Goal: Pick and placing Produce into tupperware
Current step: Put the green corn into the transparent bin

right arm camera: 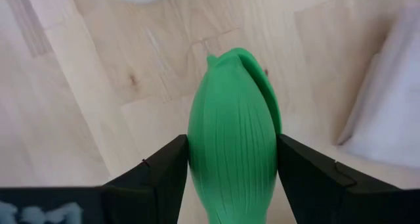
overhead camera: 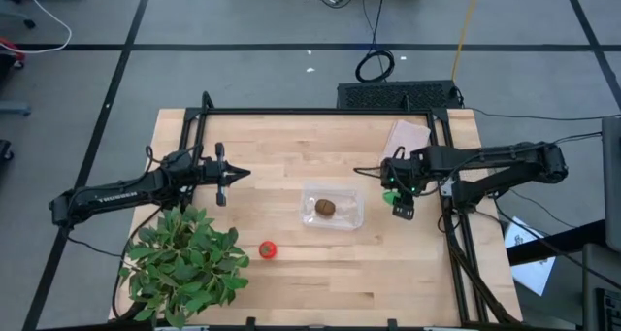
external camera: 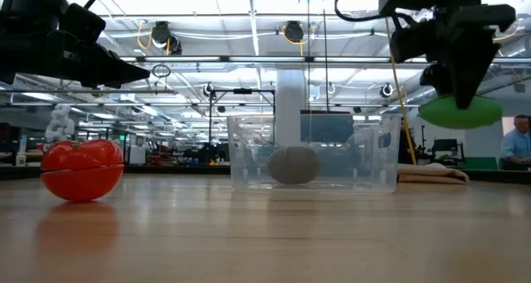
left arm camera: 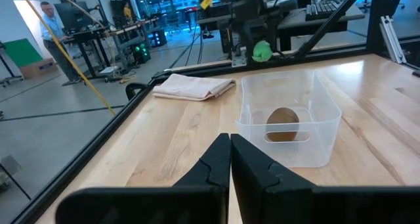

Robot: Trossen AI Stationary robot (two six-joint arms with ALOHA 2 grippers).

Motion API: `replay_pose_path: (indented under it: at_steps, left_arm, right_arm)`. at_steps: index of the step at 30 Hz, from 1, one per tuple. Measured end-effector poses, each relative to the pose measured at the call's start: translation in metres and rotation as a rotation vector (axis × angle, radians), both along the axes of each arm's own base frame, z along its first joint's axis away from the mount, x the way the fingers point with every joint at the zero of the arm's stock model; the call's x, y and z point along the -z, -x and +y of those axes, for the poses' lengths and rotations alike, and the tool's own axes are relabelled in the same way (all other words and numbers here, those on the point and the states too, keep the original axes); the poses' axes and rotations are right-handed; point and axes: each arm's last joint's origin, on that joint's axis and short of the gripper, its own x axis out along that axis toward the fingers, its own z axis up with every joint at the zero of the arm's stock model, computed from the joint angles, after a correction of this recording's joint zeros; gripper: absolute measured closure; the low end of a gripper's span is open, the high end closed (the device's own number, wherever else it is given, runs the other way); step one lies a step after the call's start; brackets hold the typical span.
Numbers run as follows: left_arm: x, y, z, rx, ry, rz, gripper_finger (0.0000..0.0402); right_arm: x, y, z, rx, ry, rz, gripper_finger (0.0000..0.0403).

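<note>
Right gripper [overhead camera: 391, 196] raised, fingers clamped, left gripper [overhead camera: 236, 174] seemingly closed, hovering

1. I see two slim arms, both matt black, built of tube-like links with bulkier joints; one sits at the left of the overhead frame, one at the right.
2. The left arm [overhead camera: 126, 188] carries small pale lettering along its long link, too small to read.
3. The right arm [overhead camera: 485, 161] has thin black cables trailing beside it.
4. The left gripper [left arm camera: 230, 159] has two angular, wedge-shaped black fingers.
5. The right gripper [right arm camera: 230, 165] has flat-faced black fingers with faint seams.
</note>
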Motion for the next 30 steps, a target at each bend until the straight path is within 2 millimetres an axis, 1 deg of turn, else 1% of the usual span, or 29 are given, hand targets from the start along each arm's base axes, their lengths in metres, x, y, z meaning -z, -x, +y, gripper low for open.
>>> replay_pose_path:
  at_steps: [8,21,30]
  left_arm:
    - [0.0,0.0,0.0,0.0,0.0,0.0,0.0385]
    - [0.0,0.0,0.0,0.001,-0.001,0.0,0.0385]
    - [0.0,0.0,0.0,0.001,-0.001,0.0,0.0385]
  right_arm:
    - [-0.025,-0.004,-0.006,-0.006,0.008,-0.034,0.0198]
    - [-0.036,-0.016,-0.007,-0.043,-0.001,0.031,0.0198]
    - [-0.047,-0.02,-0.01,-0.054,0.003,0.009,0.0198]
